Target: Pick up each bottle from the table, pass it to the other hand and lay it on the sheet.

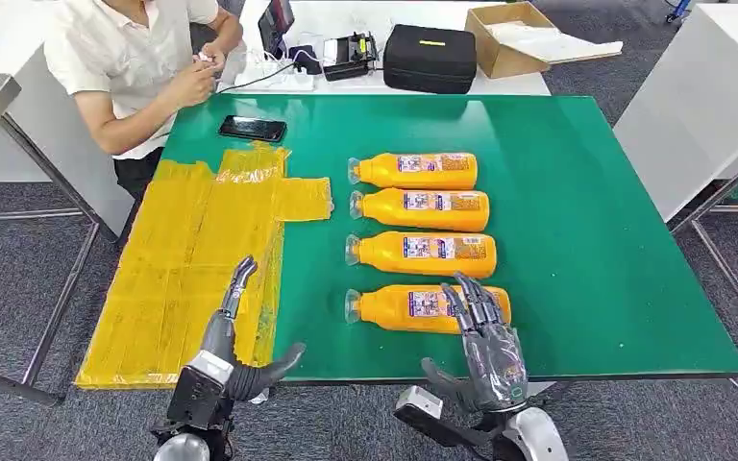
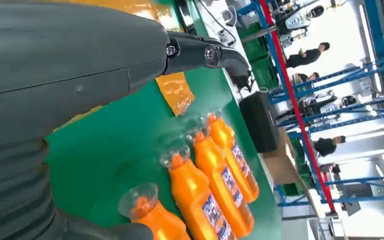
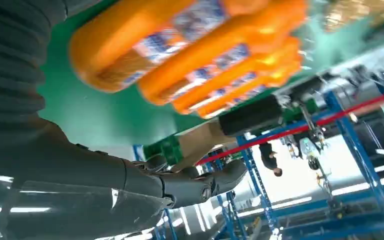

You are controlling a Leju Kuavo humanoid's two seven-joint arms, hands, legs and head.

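Four orange bottles lay side by side on the green table, clear caps toward the yellow sheet. Right hand hovered spread above the nearest bottle, holding nothing. Left hand was open too, fingers out over the sheet's edge.

Risks, as judged: a round, smooth bottle could roll from a loose grasp or nudge its neighbour just beside it; the handover near the table's front edge risked a drop to the carpet.

A seated person and a black phone were at the far corner. Black case and cardboard box sat on a white table behind.
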